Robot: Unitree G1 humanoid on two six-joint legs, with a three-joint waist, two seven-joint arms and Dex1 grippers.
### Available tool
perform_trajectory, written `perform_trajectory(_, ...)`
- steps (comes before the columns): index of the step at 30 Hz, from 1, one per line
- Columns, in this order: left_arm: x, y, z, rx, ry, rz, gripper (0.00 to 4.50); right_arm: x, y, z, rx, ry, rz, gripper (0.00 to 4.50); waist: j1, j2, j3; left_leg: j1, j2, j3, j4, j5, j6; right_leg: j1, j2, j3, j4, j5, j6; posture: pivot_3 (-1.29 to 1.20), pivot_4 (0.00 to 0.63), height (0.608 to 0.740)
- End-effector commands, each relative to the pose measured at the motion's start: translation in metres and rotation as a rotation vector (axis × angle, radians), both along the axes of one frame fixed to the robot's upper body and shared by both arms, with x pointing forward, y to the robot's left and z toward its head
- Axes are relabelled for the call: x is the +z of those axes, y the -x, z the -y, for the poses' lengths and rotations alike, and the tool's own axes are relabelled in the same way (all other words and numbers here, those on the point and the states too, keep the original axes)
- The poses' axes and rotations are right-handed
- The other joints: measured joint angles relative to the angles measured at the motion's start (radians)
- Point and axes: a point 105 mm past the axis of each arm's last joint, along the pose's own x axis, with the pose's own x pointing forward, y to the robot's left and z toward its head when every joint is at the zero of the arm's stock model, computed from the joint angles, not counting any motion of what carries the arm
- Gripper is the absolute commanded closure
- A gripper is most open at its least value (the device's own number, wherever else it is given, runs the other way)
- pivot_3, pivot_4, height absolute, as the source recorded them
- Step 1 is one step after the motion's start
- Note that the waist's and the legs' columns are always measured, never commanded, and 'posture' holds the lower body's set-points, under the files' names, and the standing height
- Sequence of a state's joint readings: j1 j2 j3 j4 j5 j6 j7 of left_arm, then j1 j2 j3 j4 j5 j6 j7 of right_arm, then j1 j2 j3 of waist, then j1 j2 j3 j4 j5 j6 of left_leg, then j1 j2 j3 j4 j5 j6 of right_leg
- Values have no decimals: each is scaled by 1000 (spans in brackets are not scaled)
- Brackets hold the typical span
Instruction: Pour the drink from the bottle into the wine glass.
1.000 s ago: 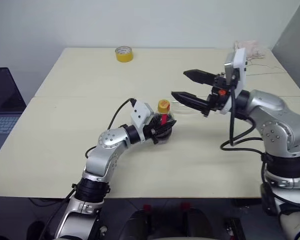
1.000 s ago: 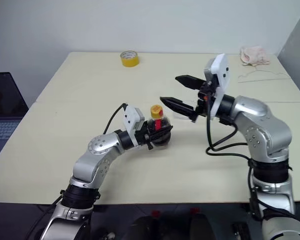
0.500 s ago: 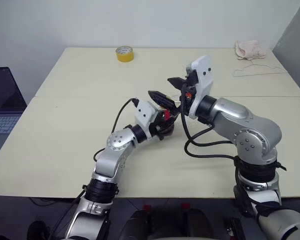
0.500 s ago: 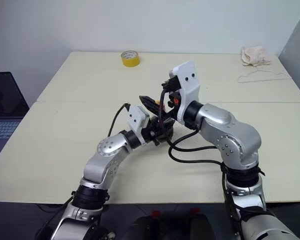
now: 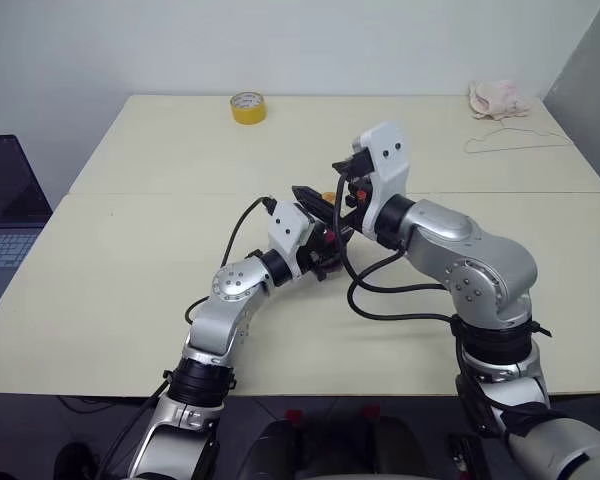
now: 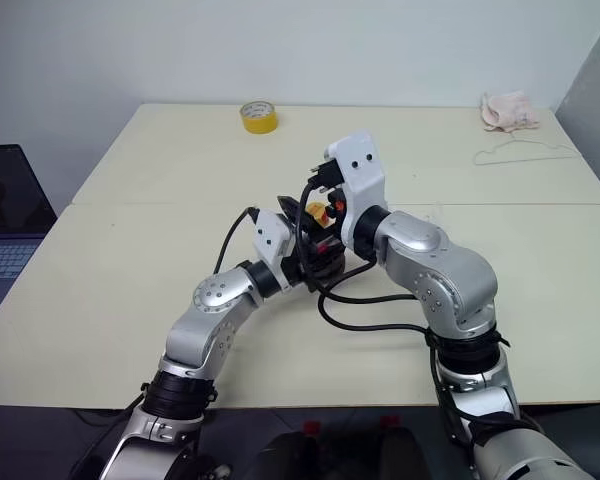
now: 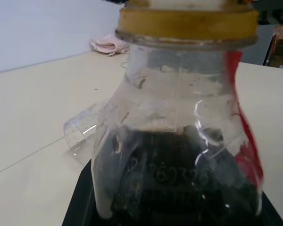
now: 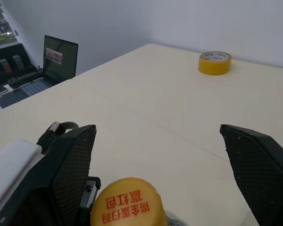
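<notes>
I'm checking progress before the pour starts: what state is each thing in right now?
bottle: upright, capped, held by the left gripper.
yellow cap: on the bottle, between the fingers of the open right gripper.
drink: inside the bottle.
wine glass: lying on its side, empty.

The bottle (image 6: 321, 240) sits mostly hidden behind both arms — the wine glass (image 7: 85, 129) shows only partly behind it.
</notes>
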State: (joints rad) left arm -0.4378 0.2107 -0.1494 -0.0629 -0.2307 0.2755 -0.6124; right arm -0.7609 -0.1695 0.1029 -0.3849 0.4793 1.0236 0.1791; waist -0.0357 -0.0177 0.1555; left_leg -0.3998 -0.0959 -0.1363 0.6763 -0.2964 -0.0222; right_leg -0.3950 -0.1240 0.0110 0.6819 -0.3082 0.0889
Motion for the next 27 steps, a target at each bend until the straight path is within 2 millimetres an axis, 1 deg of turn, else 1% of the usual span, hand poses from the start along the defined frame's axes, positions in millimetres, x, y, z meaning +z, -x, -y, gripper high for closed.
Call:
perform_trajectory(1,18,4,2,-13,23,81,2995,11,-3,2,-39,-15,44,0,0,0,0,0,0,0,0,0,0,0,0,0,0,0,0,0,150,740)
perform_trajectory(12,19,3,0,-8,19,84,3026,8,-7,10,-77,-30,32,0,-1,0,0,0,0,0,0,0,0,0,0,0,0,0,0,0,150,740)
perform_trajectory(17,19,3,0,-9,20,86,3027,11,-8,21,-105,-45,45,0,-2,0,0,0,0,0,0,0,0,0,0,0,0,0,0,0,150,740)
perform_trajectory(21,19,3,0,-10,20,86,3027,11,-6,27,-108,-44,49,0,-2,0,0,0,0,0,0,0,0,0,0,0,0,0,0,0,150,740)
perform_trajectory(27,18,2,0,-12,18,86,3028,7,-1,29,-108,-35,50,0,-3,0,0,0,0,0,0,0,0,0,0,0,0,0,0,0,150,740)
